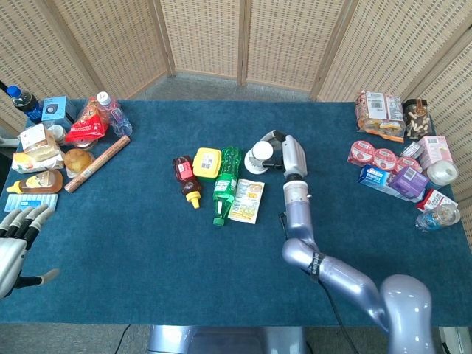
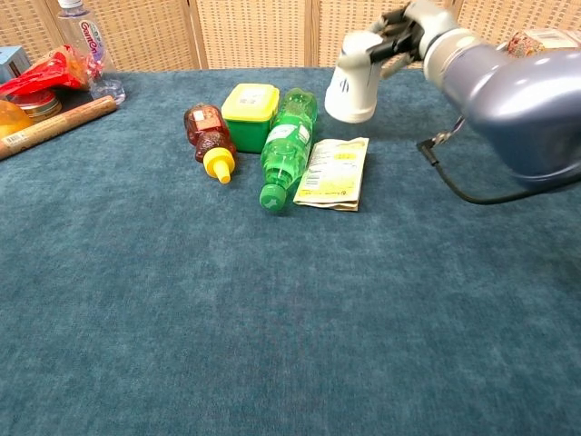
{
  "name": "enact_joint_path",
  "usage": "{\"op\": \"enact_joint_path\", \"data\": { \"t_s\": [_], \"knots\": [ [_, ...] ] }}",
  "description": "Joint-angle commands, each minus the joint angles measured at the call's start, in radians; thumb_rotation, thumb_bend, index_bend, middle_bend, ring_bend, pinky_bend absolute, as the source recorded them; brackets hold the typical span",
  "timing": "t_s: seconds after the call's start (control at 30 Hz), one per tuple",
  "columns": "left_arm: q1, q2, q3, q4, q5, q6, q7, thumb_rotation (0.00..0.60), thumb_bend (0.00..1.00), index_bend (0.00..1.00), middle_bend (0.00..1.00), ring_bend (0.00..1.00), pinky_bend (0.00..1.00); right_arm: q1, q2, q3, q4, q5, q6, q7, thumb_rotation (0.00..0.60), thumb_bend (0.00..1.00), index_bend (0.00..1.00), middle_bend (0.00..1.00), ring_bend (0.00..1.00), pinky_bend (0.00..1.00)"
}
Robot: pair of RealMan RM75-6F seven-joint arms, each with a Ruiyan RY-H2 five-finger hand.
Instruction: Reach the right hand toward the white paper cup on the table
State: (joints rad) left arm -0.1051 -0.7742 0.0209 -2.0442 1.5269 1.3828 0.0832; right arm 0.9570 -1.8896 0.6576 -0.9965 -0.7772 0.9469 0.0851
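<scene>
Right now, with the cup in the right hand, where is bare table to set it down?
Bare cloth lies between the right hand holding the white paper cup and the snack packs at right, and along the near edge. Crowded: around the green bottle and yellow sachet.

no print is legible: the labels on the green bottle (image 2: 286, 145), yellow packet (image 2: 333, 173) and paper cup (image 2: 354, 77) are blurred.

Matt paper cup (image 2: 355, 76), napped cloth table (image 2: 272, 327)
</scene>
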Motion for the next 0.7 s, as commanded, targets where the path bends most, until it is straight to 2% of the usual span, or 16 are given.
{"op": "enact_joint_path", "data": {
  "t_s": [0.03, 0.2, 0.4, 0.53, 0.7],
  "knots": [
    [-0.001, 0.0, 0.0, -0.002, 0.004, 0.0, -0.001, 0.6, 0.0, 0.0, 0.0, 0.0, 0.0, -0.114, 0.13, -0.026, -0.241, -0.048, 0.116, -0.033, 0.6, 0.0, 0.55, 0.67, 0.41, 0.37],
    [-0.003, 0.0, 0.002, -0.006, 0.013, -0.003, -0.006, 0.6, 0.0, 0.0, 0.0, 0.0, 0.0, -0.224, 0.23, -0.046, -0.455, -0.051, 0.203, -0.047, 0.6, 0.0, 0.55, 0.67, 0.41, 0.37],
    [-0.003, 0.001, 0.006, -0.011, 0.026, -0.002, -0.009, 0.6, 0.0, 0.0, 0.0, 0.0, 0.0, -0.322, 0.324, -0.091, -0.63, -0.091, 0.264, -0.045, 0.6, 0.0, 0.55, 0.67, 0.41, 0.37],
    [-0.003, 0.003, 0.007, -0.013, 0.032, -0.001, -0.01, 0.6, 0.0, 0.0, 0.0, 0.0, 0.0, -0.372, 0.36, -0.129, -0.705, -0.121, 0.297, -0.04, 0.6, 0.0, 0.55, 0.67, 0.41, 0.37],
    [-0.002, 0.002, 0.01, -0.015, 0.036, -0.001, -0.006, 0.6, 0.0, 0.0, 0.0, 0.0, 0.0, -0.4, 0.378, -0.16, -0.725, -0.149, 0.31, -0.03, 0.6, 0.0, 0.55, 0.67, 0.41, 0.37]
  ]
}}
